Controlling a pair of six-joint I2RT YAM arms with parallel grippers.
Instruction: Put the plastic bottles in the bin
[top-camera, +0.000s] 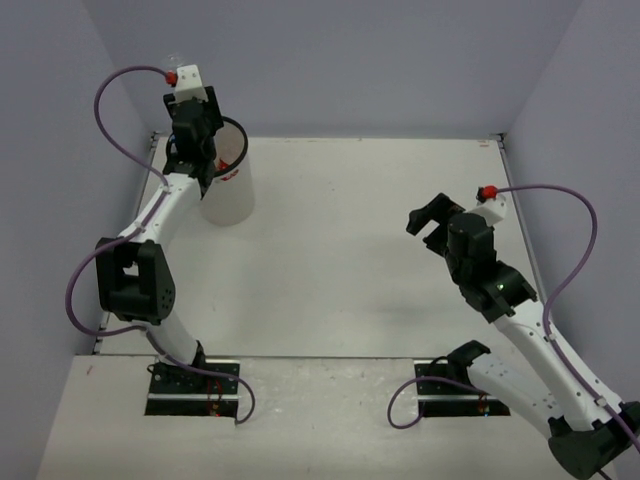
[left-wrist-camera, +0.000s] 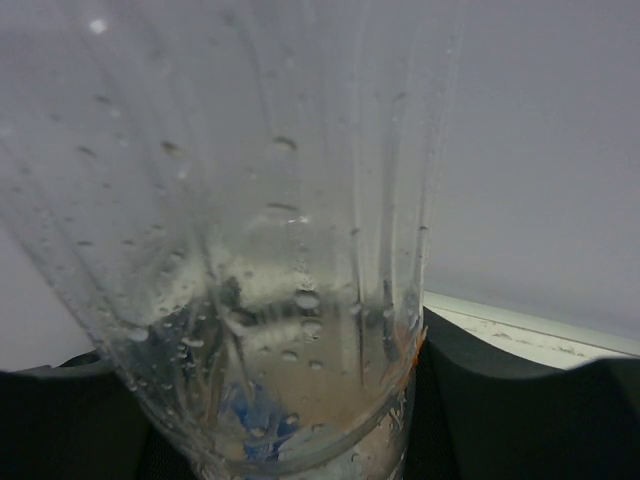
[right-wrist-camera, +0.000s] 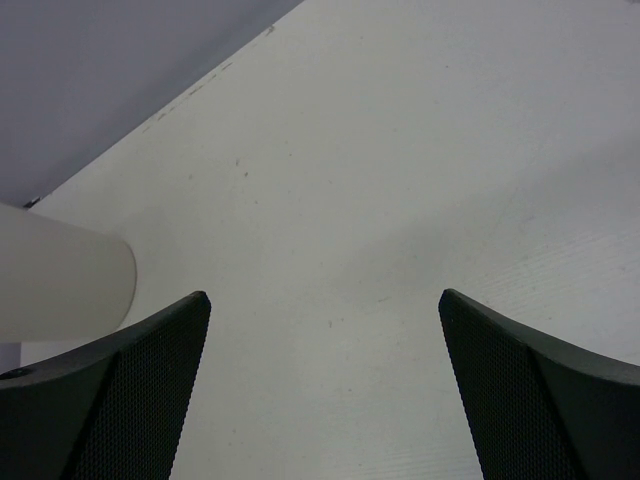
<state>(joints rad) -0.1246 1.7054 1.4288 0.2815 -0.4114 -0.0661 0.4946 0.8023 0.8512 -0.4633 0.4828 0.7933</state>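
1 bottle is in hand. From above, the left gripper (top-camera: 195, 120) is raised at the bin (top-camera: 232, 205), overlapping its rim at the far left of the table (top-camera: 360, 260). The right gripper (top-camera: 432, 226) sits well apart, jaws spread and holding nothing.

In the left wrist view, a clear bottle (left-wrist-camera: 260, 230) fills the frame, clamped between 2 dark fingers (left-wrist-camera: 525, 415). Its long axis stands upright, across the jaws. Whether it hangs squarely over the opening cannot be told.

The right wrist view shows bare table between the parted fingers, with the bin's side at left. The release looks to be the left arm's job.
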